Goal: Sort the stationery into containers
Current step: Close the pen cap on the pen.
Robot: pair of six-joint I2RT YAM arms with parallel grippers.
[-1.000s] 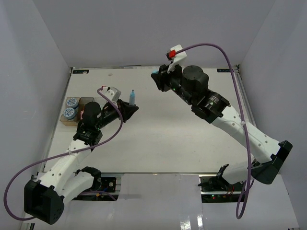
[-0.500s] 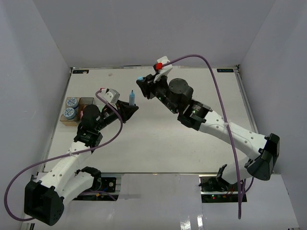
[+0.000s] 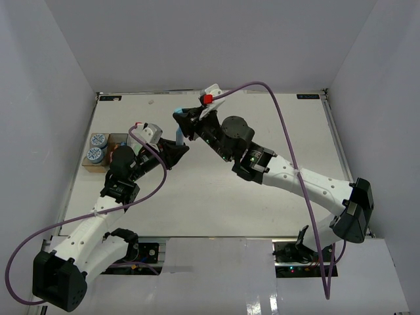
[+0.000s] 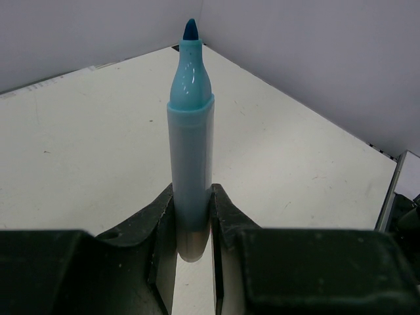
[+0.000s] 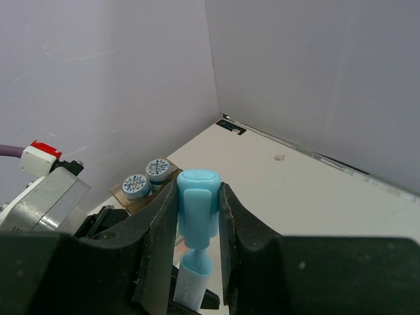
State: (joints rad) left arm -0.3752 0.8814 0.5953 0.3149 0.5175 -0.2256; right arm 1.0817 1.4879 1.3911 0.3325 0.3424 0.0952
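At the far left of the white tabletop [image 3: 230,203] sits a tan bin [image 3: 118,139]. 2 round blue-and-white rolls [image 3: 96,147] stand in it, one behind the other, touching.

A little to the right, the left claw [image 4: 192,216] is up off the tabletop. It is pinching a light blue marker [image 4: 191,151] near its bottom end. The marker stands straight up between the 2 black fingers [image 4: 161,223]. Its dark blue tip [image 4: 190,29] is bare and points up.

Next comes the right claw [image 5: 197,197], at the end of the right arm that reaches across to the left arm. It is pinching a light blue cap [image 5: 197,213] with a clip on its side. The cap is right by the marker's tip. From the pictures you cannot tell if the cap touches the marker, but it is not on the tip.
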